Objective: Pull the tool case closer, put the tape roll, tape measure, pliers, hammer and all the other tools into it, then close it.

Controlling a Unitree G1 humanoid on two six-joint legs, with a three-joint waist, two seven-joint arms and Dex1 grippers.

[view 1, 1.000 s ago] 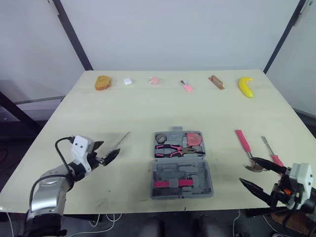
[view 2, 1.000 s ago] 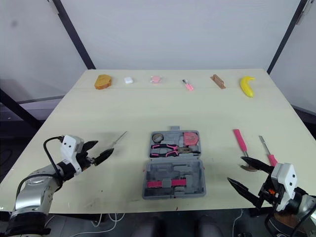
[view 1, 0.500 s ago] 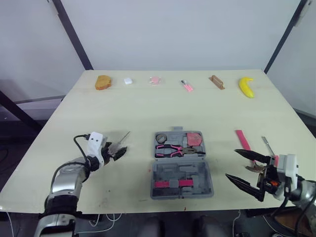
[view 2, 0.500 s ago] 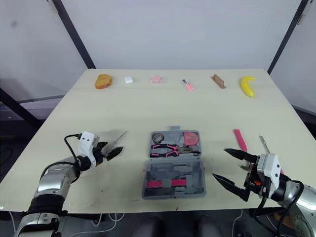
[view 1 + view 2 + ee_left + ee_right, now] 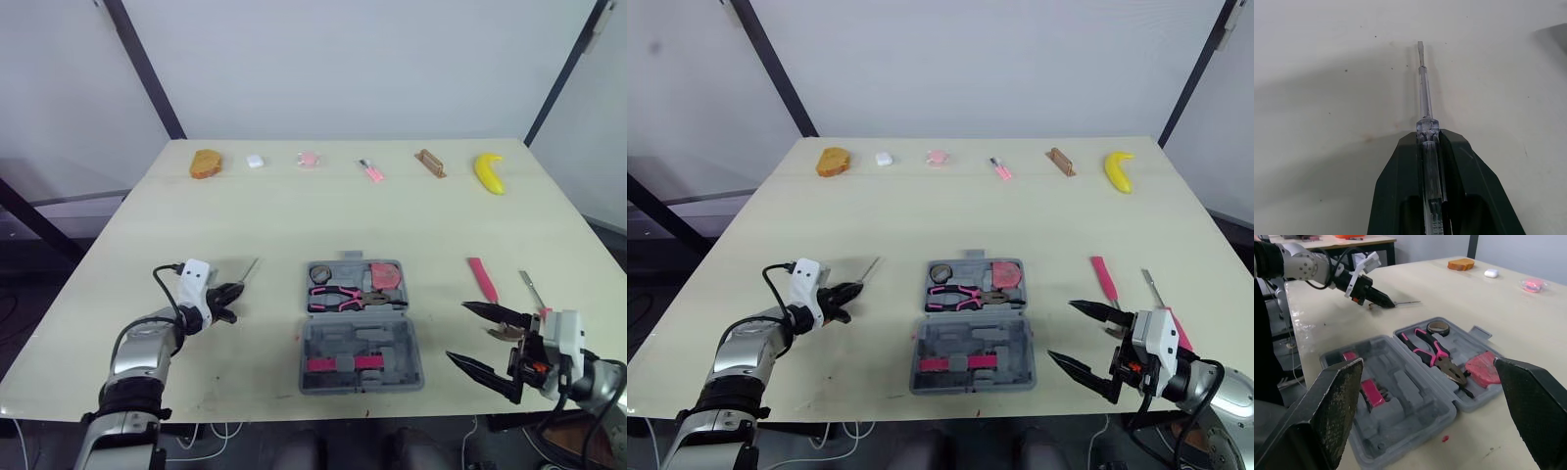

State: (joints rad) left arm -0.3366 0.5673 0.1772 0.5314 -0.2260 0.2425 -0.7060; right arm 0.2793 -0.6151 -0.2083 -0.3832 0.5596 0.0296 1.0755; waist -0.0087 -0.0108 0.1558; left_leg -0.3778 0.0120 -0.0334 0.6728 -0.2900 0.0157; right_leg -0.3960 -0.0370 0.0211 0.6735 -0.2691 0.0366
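Left gripper (image 5: 1428, 138): fingers closed snug on the handle of the clear screwdriver (image 5: 1423, 93), shaft and flat tip sticking straight out ahead, low over the table (image 5: 294, 215); cannot tell whether touching it or just lifted. Judged light, stiff and slick: smooth transparent plastic and a thin steel shaft, so liable to swivel or slide in a two-finger pinch; best held as now, on the thick handle near the collar, not on the shaft. Near it to the right, the tool case (image 5: 392, 343), lid laid flat towards the front edge, with tape roll (image 5: 319, 274), pliers (image 5: 353, 297) and a red tape measure (image 5: 385, 275) already seated in the far half. Beyond the case, right gripper (image 5: 458, 331): spread wide, holding nothing, hovering beside the case's right side. Behind it on the table, hammer (image 5: 482, 282) with pink handle and another pink-handled tool (image 5: 529, 286), both yet to go in. Hammer judged head-heavy; better taken close to the head
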